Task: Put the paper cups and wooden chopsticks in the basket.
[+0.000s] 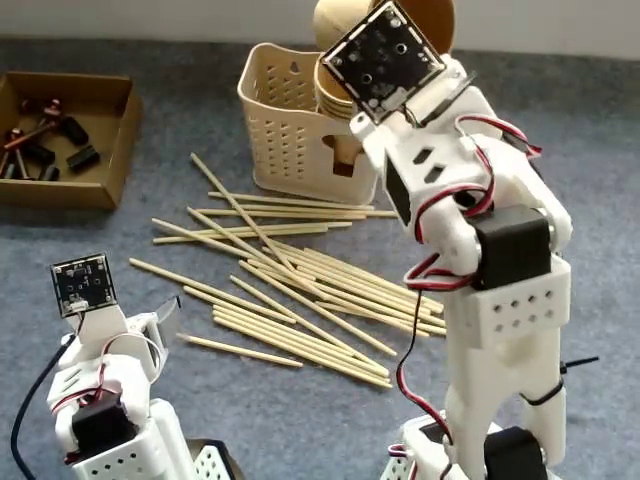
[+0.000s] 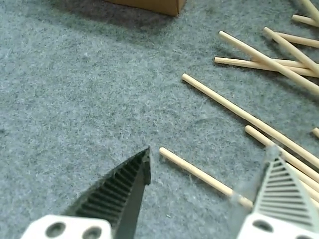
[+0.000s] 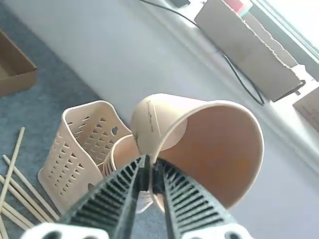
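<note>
My right gripper is shut on the rim of a tan paper cup, held tilted just above the cream basket. A stack of paper cups sits inside that basket. From above, the held cup shows behind the right wrist, over the basket. Several wooden chopsticks lie scattered on the grey carpet in front of the basket. My left gripper hangs open low over the carpet at the near left, its jaws straddling the end of one chopstick.
A shallow cardboard box with small dark parts sits at the far left; its corner shows in the left wrist view. A white wall, a cable and a long box lie behind the basket.
</note>
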Tool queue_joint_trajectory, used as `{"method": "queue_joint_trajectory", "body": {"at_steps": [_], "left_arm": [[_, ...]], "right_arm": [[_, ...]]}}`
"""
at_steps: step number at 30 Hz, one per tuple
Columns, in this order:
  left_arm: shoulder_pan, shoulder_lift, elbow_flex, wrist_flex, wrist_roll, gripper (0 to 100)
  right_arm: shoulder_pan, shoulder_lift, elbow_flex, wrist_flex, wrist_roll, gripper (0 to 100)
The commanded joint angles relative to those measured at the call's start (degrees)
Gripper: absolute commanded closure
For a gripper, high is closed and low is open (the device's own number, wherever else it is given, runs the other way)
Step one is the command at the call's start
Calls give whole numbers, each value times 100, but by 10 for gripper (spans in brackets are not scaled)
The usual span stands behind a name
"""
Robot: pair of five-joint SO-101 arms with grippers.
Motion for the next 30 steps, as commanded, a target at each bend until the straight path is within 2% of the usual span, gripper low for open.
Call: {"method": "queue_joint_trajectory", "body": {"at_steps": [1,11,18,20,25,30], "left_arm": [[-40,-48,-22,-9,-44,668],[-40,-48,4,-18,-62,668],[-40,-48,48,-18,-62,668],[-40,-48,48,-18,-62,668],[-40,-48,48,-18,-62,668],[-40,-48,48,-18,-62,668]], "right_arm": [[154,295,-145,-189,308,994],[426,866,-154,-163,396,994],[347,884,-163,356,396,990],[347,884,-163,444,387,954],[347,840,-163,470,360,769],[215,848,-189,435,360,749]]}}
